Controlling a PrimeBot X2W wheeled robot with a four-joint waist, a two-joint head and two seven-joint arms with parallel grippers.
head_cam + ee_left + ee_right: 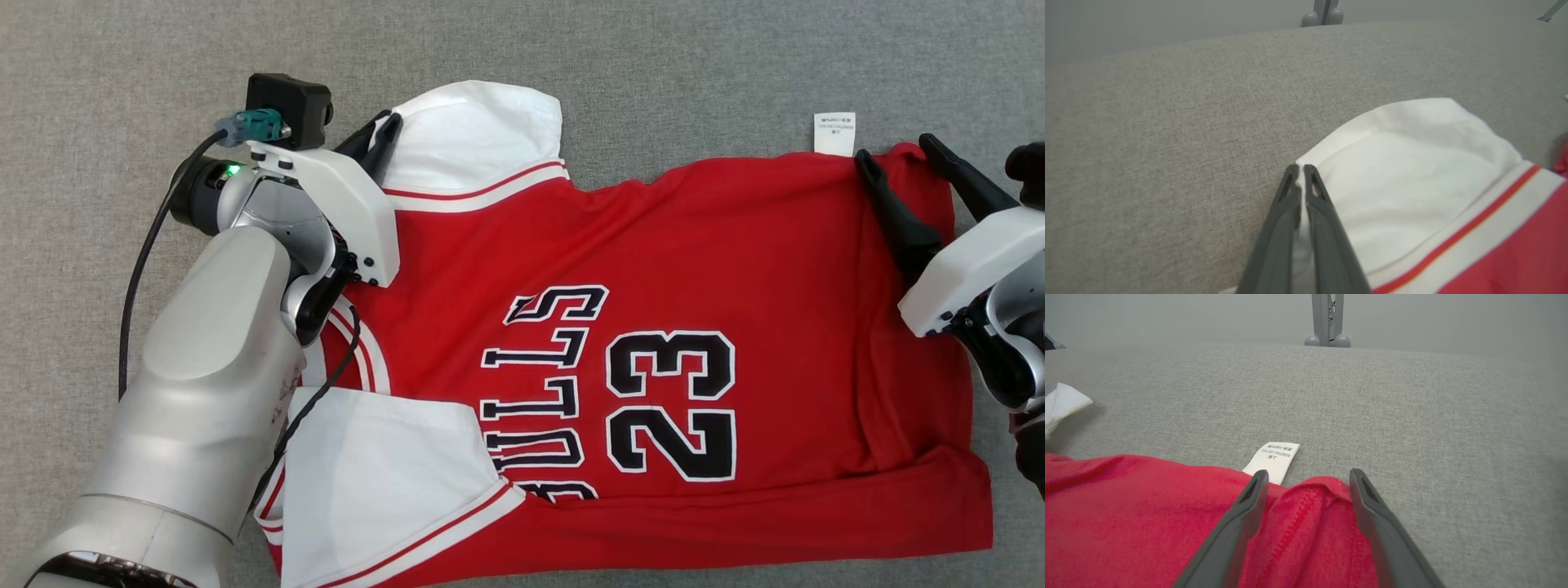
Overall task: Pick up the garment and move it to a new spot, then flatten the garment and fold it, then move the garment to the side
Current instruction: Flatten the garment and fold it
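The garment [669,261] is a red jersey with white sleeves and black lettering, spread on grey cloth with its near edge folded over. My left gripper [384,131] is shut on the far white sleeve's edge; the left wrist view shows its fingertips [1310,179] pinching the white fabric [1412,171]. My right gripper [898,159] stands open over the jersey's far right hem corner. In the right wrist view the red hem [1306,498] bunches between its two spread fingers [1249,498], touching neither visibly.
A white care label [834,133] sticks out from the hem beside my right gripper, also visible as the label [1274,457]. Grey fabric surface [122,73] surrounds the jersey. A grey stand foot [1327,335] sits beyond the far edge.
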